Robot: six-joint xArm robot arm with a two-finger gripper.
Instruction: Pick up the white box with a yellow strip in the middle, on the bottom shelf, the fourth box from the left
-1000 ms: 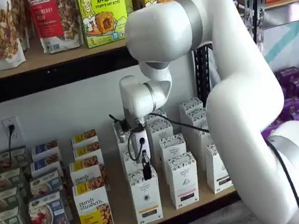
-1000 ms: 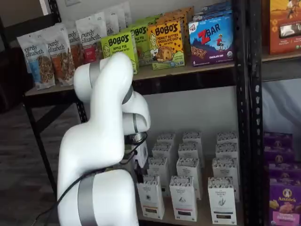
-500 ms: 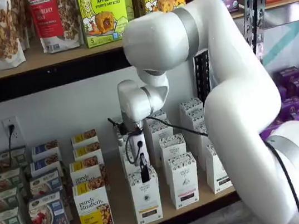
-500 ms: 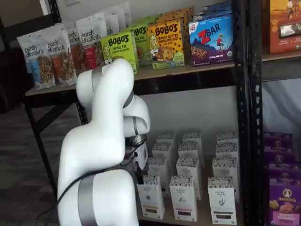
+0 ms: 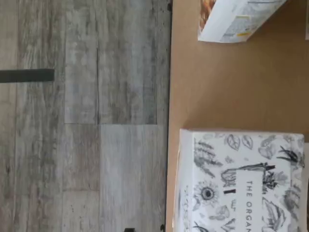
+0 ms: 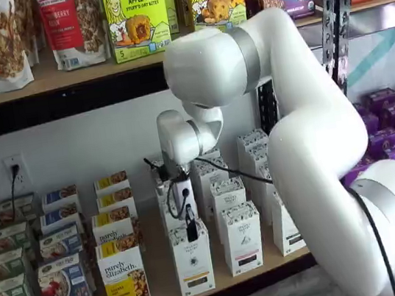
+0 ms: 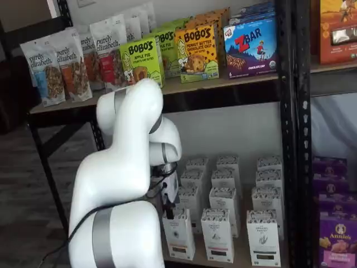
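Note:
The white box (image 6: 193, 262) with a thin yellow strip and a small dark label stands at the front of the bottom shelf (image 6: 161, 276). It shows in both shelf views (image 7: 178, 234). My gripper (image 6: 192, 231) hangs straight down with its black fingers just above the box's patterned top, and shows again low beside the arm (image 7: 169, 211). No gap between the fingers shows. The wrist view shows the box's speckled botanical top (image 5: 241, 179) on the wooden board (image 5: 217, 87).
Like white cartons (image 6: 241, 237) stand in rows to the right and behind. A yellow-and-white "purely elizabeth" box (image 6: 124, 276) stands to the left, its corner in the wrist view (image 5: 236, 19). Grey plank floor (image 5: 96, 121) lies beyond the shelf's edge.
The arm's upper joints have shifted a little down and sideways. The gripper has stayed above the white box's top, moving only slightly.

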